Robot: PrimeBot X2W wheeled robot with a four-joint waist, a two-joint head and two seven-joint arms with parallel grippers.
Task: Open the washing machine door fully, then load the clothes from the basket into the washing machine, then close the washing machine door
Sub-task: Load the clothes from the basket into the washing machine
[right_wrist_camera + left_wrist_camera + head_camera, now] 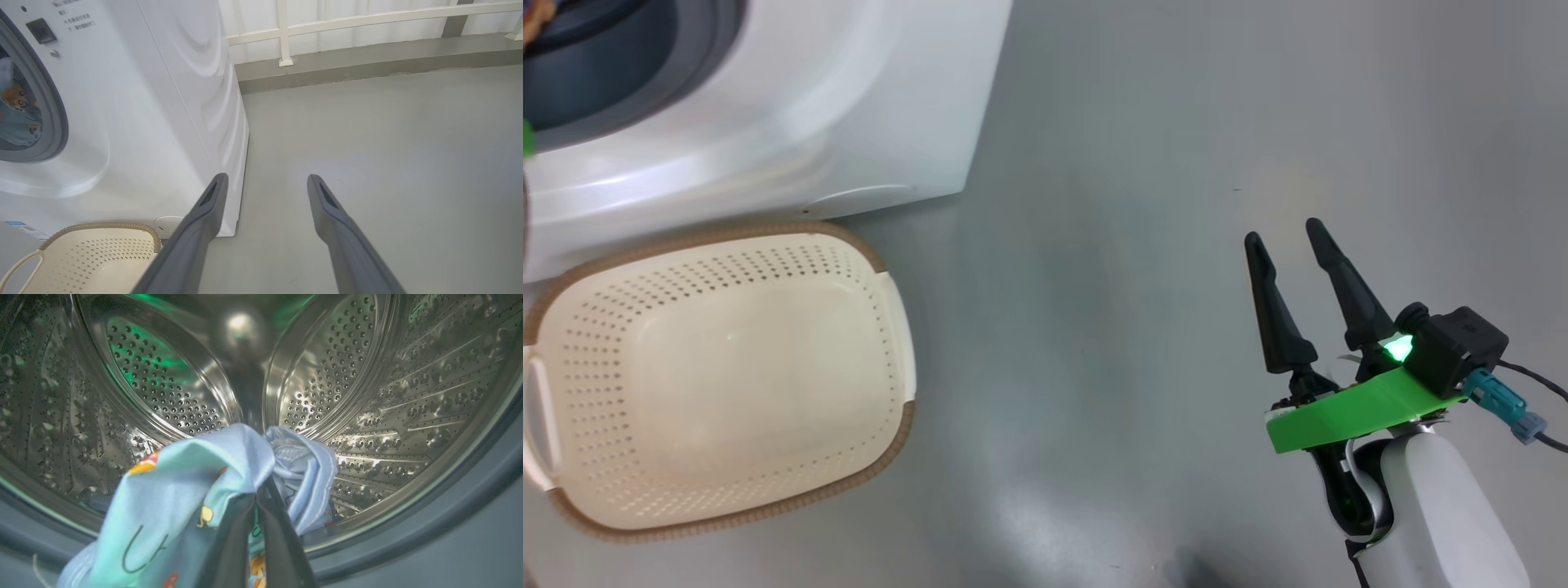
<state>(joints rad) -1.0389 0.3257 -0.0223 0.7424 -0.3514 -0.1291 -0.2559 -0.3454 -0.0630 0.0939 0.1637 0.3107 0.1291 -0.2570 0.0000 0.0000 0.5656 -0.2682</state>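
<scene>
Steel drum [408,396] ahead; clothes [184,486] pinched in left gripper [263,488].

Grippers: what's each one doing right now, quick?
Left gripper: shut on the clothes, at the washing machine drum.
Right gripper: open, holding nothing.

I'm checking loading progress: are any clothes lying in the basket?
No, the basket shows its perforated cream floor and walls bare in the head view.
</scene>
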